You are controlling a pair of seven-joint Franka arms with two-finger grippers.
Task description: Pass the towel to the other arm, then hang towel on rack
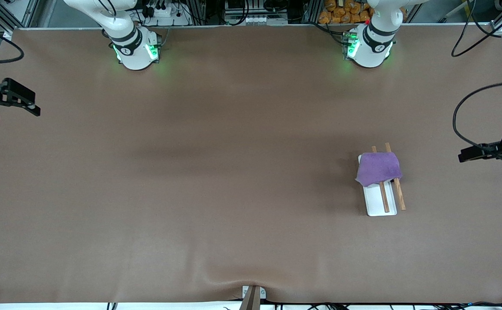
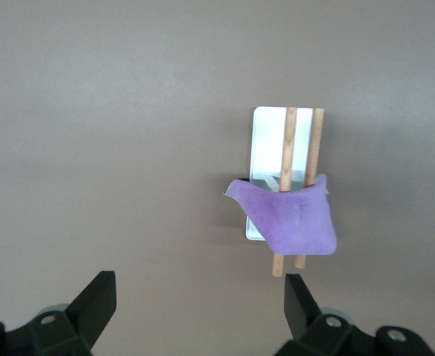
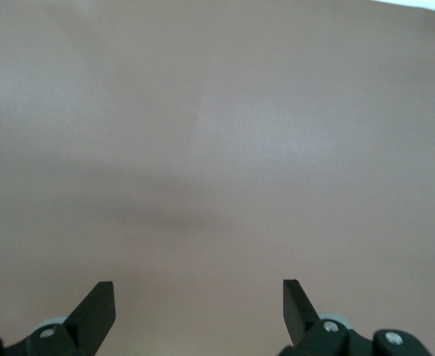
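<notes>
While draped over the rack (image 1: 380, 202) — purple towel (image 1: 378, 168); left hand (image 2: 200, 311), right hand (image 3: 198, 311) both spread, empty, well apart.

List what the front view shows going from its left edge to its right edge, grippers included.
right gripper, open over the table's edge → purple towel, draped over the rack toward the left arm's end → left gripper, open, waiting near the table's other edge.

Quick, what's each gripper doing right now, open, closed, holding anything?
Left gripper: open, empty, over bare table at the left arm's end, beside the white tray rack with wooden rods.
Right gripper: open, empty, waiting over the right arm's end.
</notes>
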